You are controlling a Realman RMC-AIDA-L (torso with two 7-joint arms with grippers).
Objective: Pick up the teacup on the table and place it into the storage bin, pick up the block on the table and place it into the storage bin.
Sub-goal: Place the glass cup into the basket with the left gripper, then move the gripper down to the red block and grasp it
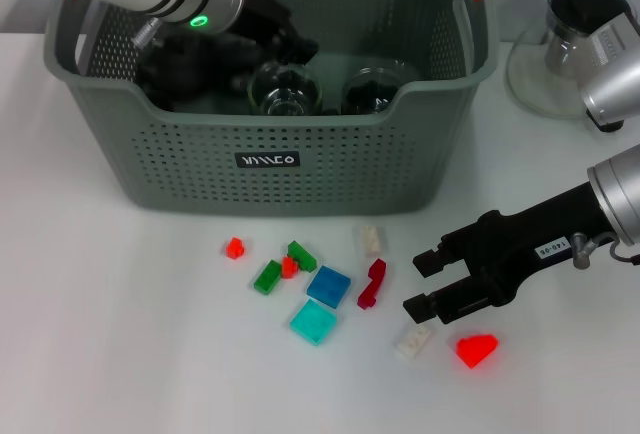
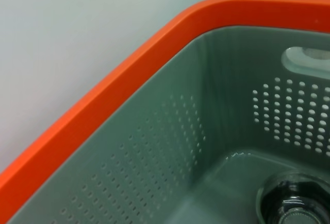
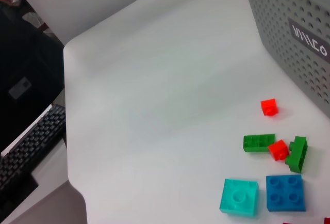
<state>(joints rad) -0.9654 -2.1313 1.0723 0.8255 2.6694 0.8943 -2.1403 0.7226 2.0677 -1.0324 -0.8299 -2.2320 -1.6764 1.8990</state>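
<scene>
The storage bin [image 1: 270, 149] stands at the far side of the white table [image 1: 100, 334], its black label facing the near edge. The left gripper [image 1: 215, 49] is down inside the bin on its left side, beside a clear glass teacup [image 1: 285, 89] resting on the bin floor; I cannot tell how its fingers are set. A second glass piece [image 1: 375, 89] lies just right of the teacup. The right gripper [image 1: 425, 282] hovers low over the table at the near right, fingers spread with nothing between them. Loose blocks lie scattered in front of the bin: a blue block [image 1: 328, 285], a teal block [image 1: 313, 322], green blocks [image 1: 283, 266] and a bright red block [image 1: 477, 350] just near of the right gripper.
</scene>
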